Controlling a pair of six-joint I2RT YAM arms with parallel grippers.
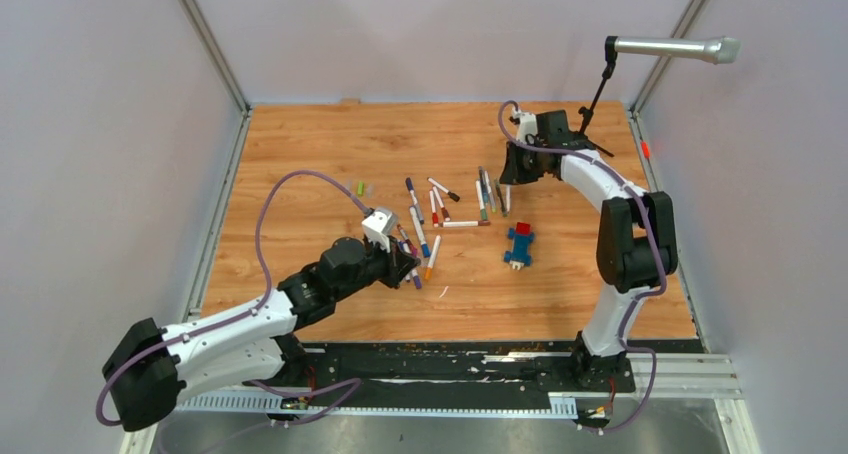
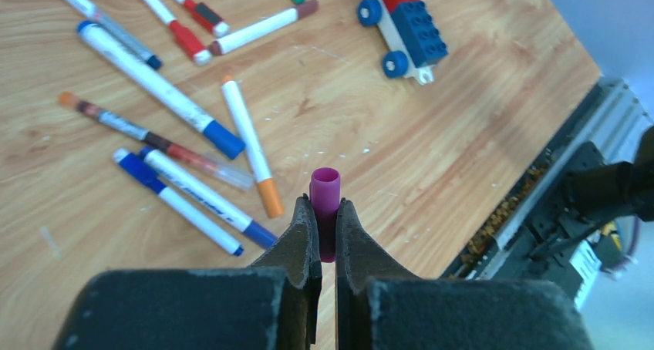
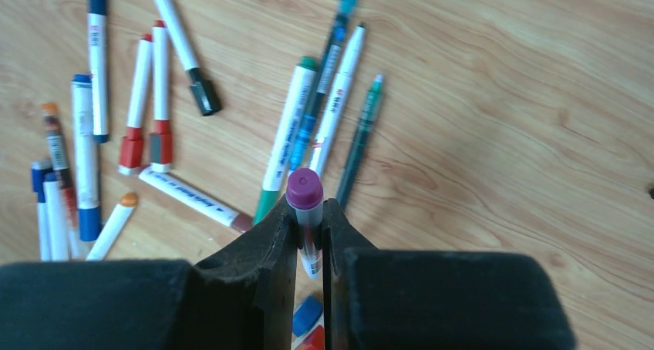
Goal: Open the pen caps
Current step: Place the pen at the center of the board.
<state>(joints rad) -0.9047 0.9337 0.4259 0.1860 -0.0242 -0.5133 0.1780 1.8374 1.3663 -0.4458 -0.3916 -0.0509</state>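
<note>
My left gripper point(image 2: 326, 211): squeezing a small purple plastic cap point(image 2: 325, 190) | my right gripper point(image 3: 311, 211): squeezing a thin white marker pen point(image 3: 305, 192), purple top, maybe another cap

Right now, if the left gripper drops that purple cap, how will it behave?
The purple cap is a small hollow tube, so probably light. Round and smooth, it will likely roll on the wooden table. The left gripper pinches only its lower end, so it might slip.
</note>
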